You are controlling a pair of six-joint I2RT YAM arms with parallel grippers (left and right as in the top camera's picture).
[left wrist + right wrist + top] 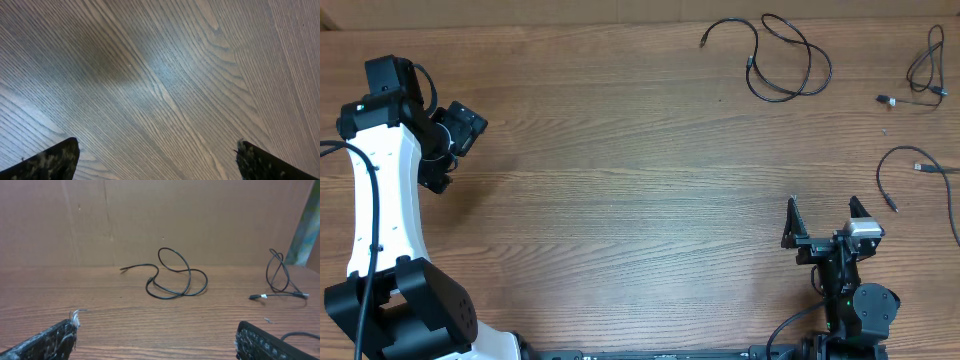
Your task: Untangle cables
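Observation:
Three thin black cables lie apart on the wooden table (620,200). A looped one (752,66) is at the back centre-right, a folded one (912,70) is in the back right corner, and a curved one (923,167) lies at the right edge. My right gripper (825,215) stands open near the front right, empty, well short of the looped cable (150,281) and the folded cable (256,297) ahead of it (156,340). My left gripper (440,160) hangs open at the far left, with only bare wood between its fingers (157,160).
A brown cardboard wall (150,220) closes off the back of the table. A sliver of the curved cable (300,335) shows by the right gripper's right fingertip (265,342). The left arm's white body (380,200) takes up the front left.

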